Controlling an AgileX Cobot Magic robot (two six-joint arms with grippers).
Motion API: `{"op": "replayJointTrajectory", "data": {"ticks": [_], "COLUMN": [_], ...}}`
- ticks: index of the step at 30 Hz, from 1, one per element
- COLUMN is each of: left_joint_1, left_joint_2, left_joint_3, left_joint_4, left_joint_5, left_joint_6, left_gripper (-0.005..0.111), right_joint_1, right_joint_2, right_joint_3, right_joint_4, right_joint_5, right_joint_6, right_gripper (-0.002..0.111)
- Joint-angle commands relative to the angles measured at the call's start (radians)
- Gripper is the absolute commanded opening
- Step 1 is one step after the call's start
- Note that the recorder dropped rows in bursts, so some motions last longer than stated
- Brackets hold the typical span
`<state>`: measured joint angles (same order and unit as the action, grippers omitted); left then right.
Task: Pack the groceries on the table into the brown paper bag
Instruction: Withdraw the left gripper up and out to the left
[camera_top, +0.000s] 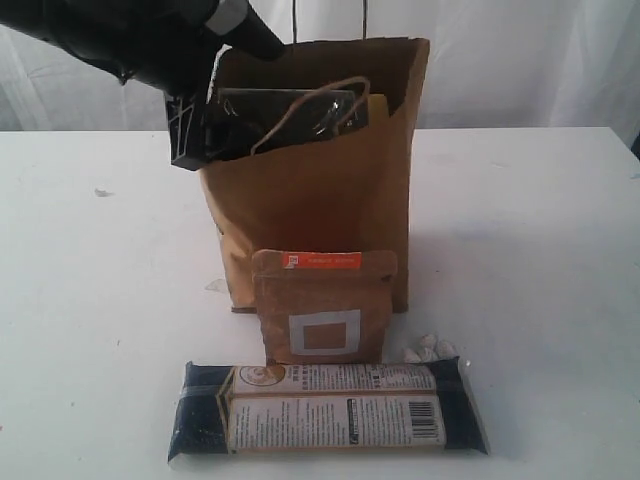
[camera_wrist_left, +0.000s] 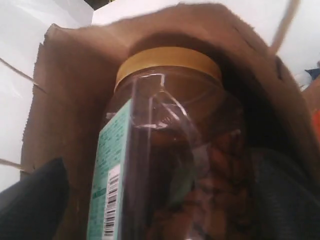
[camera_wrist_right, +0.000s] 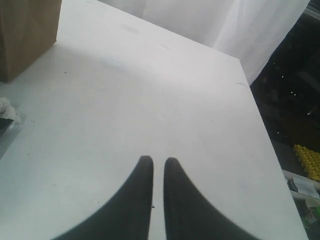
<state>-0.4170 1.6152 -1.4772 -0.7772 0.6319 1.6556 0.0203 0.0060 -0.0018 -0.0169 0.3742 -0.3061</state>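
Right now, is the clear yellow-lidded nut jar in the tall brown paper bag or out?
In: the clear yellow-lidded nut jar sits enclosed by the brown paper bag walls, left wrist view.

One bag (camera_top: 310, 200), one jar (camera_wrist_left: 175, 150), one pouch (camera_top: 323, 305), one packet (camera_top: 325, 408).

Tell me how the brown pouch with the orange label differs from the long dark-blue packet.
The brown pouch stands upright; the long dark-blue packet lies flat. The pouch is kraft brown with an orange strip and a white square outline; the packet is dark blue with a pale printed label. The pouch stands right before the brown paper bag; the packet lies farther from it. Both rest on the table, outside the bag.
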Motion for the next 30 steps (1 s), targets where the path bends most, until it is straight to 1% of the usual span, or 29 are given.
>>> {"op": "replayJointTrajectory", "data": {"ticks": [1,16,19,21,26,30], "left_joint_1": [-0.003,-0.003,-0.003,-0.005,-0.004,-0.004], "left_joint_2": [0.001,0.001,-0.01,-0.029,-0.096,-0.147], "left_joint_3": [-0.001,-0.001,-0.001,-0.001,-0.001,-0.001], "left_joint_4": [0.024,0.024,0.026,0.024,0.022,0.001], "left_joint_5": [0.007,-0.01,-0.024,-0.079,-0.223,-0.264], "left_joint_6": [0.007,0.007,0.05,0.079,0.067,0.067], "left_gripper": [0.105,0.105,0.105,0.105,0.105,0.105], "right_joint_1": [0.003,0.003,0.003,0.003,0.003,0.003], "right_joint_2": [-0.006,-0.006,-0.006,-0.006,-0.006,-0.006], "right_joint_3": [0.002,0.002,0.002,0.002,0.002,0.002], "right_joint_4": [0.001,0.003,0.003,0.003,0.003,0.003], "right_joint_5": [-0.002,-0.002,-0.002,-0.002,-0.002,-0.002], "right_joint_6": [0.002,0.002,0.002,0.002,0.002,0.002], "right_gripper": [0.008,0.008,0.008,0.008,0.008,0.008]}}
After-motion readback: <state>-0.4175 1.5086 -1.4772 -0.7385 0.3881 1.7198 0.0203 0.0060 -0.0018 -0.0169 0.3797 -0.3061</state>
